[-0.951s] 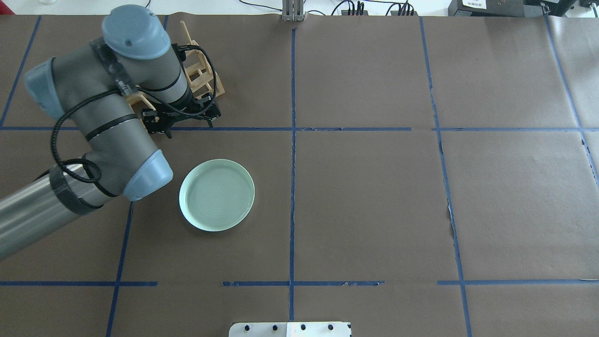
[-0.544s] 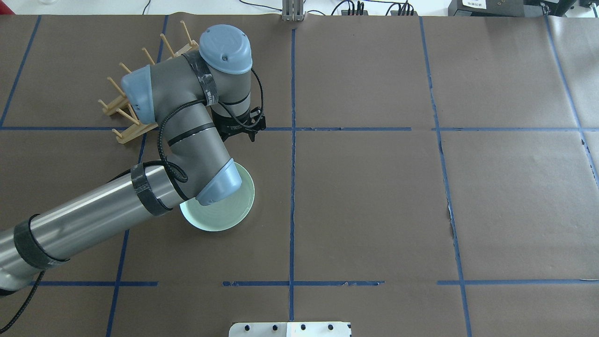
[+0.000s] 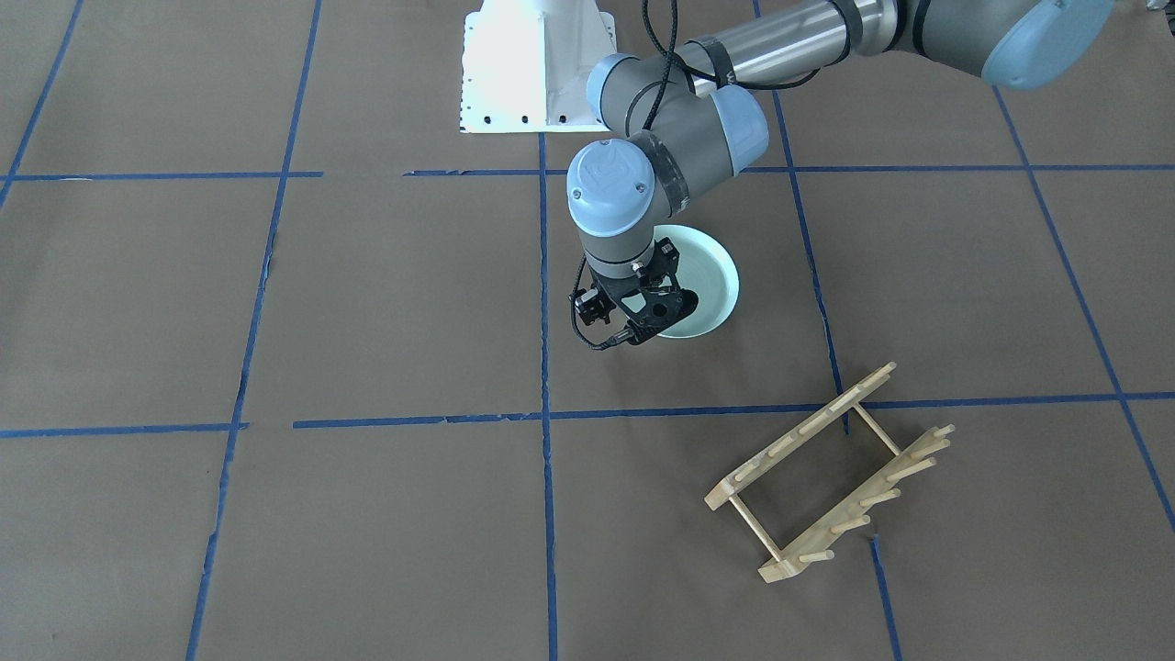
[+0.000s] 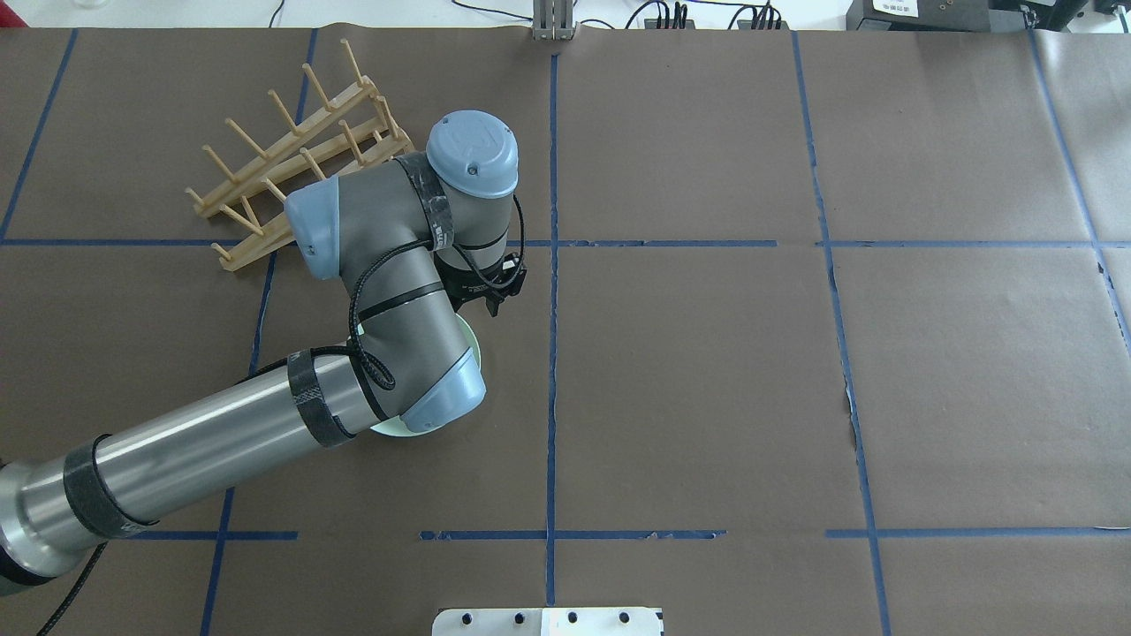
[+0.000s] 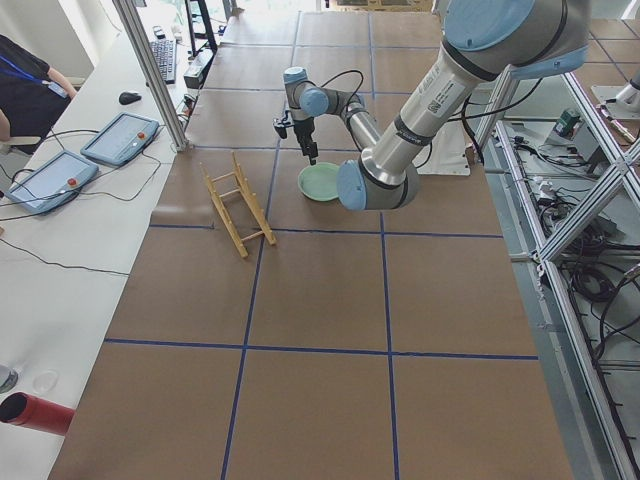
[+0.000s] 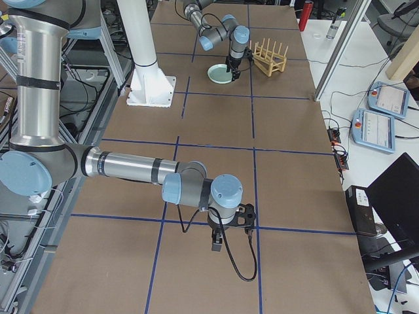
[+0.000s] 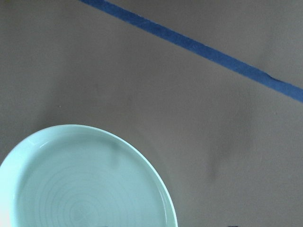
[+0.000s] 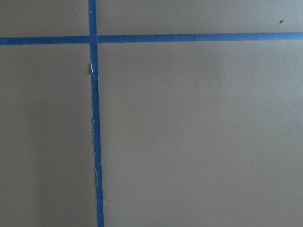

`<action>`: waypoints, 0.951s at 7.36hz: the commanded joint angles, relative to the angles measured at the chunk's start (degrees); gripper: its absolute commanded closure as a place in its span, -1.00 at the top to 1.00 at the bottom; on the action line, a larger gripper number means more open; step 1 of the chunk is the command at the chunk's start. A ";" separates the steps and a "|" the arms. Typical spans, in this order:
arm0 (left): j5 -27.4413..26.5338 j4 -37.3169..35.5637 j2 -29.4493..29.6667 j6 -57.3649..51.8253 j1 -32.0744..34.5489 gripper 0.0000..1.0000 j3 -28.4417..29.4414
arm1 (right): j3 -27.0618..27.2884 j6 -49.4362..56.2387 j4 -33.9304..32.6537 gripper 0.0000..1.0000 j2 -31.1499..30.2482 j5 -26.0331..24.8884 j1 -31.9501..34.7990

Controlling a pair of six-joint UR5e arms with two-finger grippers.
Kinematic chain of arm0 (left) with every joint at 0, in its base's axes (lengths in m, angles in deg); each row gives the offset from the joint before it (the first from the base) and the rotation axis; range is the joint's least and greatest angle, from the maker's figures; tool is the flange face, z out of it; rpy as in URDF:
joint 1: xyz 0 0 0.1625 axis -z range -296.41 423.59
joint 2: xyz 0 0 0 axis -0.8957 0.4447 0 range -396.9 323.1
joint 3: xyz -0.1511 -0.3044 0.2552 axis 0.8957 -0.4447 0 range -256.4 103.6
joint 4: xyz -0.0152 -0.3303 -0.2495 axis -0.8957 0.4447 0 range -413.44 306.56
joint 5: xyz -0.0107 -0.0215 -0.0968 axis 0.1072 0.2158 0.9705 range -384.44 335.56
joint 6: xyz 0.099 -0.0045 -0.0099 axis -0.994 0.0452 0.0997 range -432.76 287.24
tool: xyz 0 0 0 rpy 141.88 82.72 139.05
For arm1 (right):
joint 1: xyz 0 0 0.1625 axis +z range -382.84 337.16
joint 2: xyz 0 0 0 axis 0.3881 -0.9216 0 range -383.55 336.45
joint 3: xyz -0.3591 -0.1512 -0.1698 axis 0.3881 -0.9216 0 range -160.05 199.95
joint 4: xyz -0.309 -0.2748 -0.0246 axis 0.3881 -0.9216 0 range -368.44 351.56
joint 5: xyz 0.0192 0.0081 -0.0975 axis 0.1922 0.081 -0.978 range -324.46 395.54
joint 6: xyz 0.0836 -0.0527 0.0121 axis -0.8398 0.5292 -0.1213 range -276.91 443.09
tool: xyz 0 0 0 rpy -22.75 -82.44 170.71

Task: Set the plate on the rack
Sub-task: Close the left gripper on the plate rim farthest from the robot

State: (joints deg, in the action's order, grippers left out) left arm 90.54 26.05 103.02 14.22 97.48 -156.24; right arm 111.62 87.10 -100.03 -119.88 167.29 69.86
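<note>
The pale mint-green plate [image 3: 711,275] lies flat on the table, partly hidden by my left arm. In the overhead view only a sliver of the plate [image 4: 474,346] shows; the left wrist view shows the plate [image 7: 90,184] at lower left. The wooden rack [image 3: 831,473] stands empty beyond it, and shows at upper left in the overhead view [image 4: 292,150]. My left gripper [image 3: 643,323] points down above the plate's far edge, open and empty. My right gripper [image 6: 229,226] hovers over bare table far from both; I cannot tell whether it is open.
Brown paper with blue tape lines [image 4: 552,265] covers the table. The white robot base [image 3: 532,69] is at the near middle edge. Cables and boxes [image 4: 928,13] lie along the far edge.
My left arm has swung from over the rack toward the middle and nearer, uncovering the rack and now covering most of the plate. Plate and rack have not moved.
</note>
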 commanded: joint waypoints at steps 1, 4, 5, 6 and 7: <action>-0.02 3.72 -0.52 0.03 -0.49 0.04 1.70 | 0.00 0.04 0.01 1.00 0.00 0.00 -0.06; -0.02 4.53 -1.32 -0.06 -0.58 -0.49 1.62 | 0.00 0.04 0.01 1.00 0.00 0.00 0.03; -0.02 5.57 -1.32 -0.06 -0.58 -0.53 1.62 | 0.00 0.04 0.01 1.00 0.00 0.00 0.03; -0.02 6.02 -1.93 0.03 -0.66 -0.53 1.62 | 0.00 0.04 0.01 1.00 0.00 0.00 -0.06; -0.02 6.11 -2.11 0.03 -0.58 -0.53 1.62 | 0.00 0.04 0.01 1.00 0.00 0.00 0.03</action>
State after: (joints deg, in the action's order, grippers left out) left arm 90.52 31.83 101.25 14.23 96.86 -154.62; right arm 111.62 87.13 -100.02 -119.88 167.29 69.85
